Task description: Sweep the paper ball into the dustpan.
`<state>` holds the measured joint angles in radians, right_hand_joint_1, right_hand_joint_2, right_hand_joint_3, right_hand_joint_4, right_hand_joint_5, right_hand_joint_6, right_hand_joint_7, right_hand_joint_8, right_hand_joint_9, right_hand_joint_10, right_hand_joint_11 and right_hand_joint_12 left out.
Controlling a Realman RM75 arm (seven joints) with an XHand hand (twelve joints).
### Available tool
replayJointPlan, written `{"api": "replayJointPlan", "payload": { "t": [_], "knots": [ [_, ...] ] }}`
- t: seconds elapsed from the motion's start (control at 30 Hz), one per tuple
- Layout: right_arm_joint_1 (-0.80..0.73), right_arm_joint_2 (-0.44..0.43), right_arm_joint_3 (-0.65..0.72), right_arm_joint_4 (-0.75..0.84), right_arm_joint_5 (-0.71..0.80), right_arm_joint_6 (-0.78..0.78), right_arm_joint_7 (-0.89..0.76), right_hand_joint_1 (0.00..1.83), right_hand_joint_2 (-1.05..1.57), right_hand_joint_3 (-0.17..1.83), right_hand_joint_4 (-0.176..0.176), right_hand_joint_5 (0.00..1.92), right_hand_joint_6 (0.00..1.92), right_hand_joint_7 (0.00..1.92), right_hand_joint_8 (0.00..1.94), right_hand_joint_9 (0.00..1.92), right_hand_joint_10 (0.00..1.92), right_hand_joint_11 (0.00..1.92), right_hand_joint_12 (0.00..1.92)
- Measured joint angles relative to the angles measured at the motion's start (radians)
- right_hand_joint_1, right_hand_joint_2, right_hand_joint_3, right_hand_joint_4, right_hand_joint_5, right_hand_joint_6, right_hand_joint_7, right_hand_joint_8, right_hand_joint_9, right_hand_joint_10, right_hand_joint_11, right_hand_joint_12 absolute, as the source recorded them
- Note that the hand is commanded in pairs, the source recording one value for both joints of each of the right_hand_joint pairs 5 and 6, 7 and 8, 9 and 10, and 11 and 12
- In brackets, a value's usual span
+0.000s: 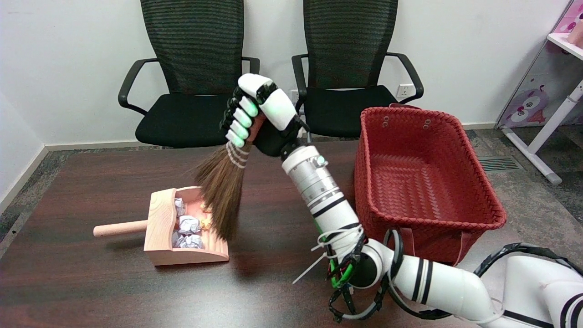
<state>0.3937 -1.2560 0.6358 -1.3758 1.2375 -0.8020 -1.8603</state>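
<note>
My right hand (259,116) grips the handle of a small straw broom (222,193), bristles hanging down, tips in the air over the open mouth of the wooden dustpan (159,230). The dustpan lies on the dark table with its round handle (119,228) pointing left. Inside it sit several crumpled white paper balls (188,225) and a few small yellowish scraps (206,222). The broom hides part of the pan's right side.
A red woven basket (423,218) stands on the table's right, close to my right forearm. Two black office chairs (196,68) are behind the table's far edge. A pink shelf unit (553,68) is at far right.
</note>
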Motion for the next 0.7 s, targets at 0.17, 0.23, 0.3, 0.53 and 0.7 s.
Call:
{"api": "replayJointPlan", "payload": {
  "t": [0.17,0.23,0.3,0.53,0.7],
  "knots": [
    [-0.003,0.029,0.03,-0.074,0.015,-0.005,-0.206,0.73,1.57,1.52,0.019,1.92,1.92,1.92,1.92,1.92,1.92,1.92,1.92],
    [-0.002,0.043,0.041,-0.101,0.023,-0.005,-0.274,0.73,1.57,1.54,0.02,1.92,1.92,1.92,1.92,1.92,1.92,1.92,1.92],
    [0.0,0.055,0.051,-0.124,0.03,-0.005,-0.329,0.74,1.57,1.57,0.021,1.92,1.92,1.92,1.92,1.92,1.92,1.92,1.92],
    [-0.002,0.092,0.089,-0.194,0.055,-0.002,-0.478,0.74,1.57,1.68,0.032,1.92,1.92,1.92,1.92,1.92,1.92,1.92,1.92],
    [-0.017,0.128,0.12,-0.246,0.103,0.034,-0.55,0.74,1.57,1.67,0.039,1.92,1.92,1.92,1.92,1.92,1.92,1.92,1.92]
  ]
}}
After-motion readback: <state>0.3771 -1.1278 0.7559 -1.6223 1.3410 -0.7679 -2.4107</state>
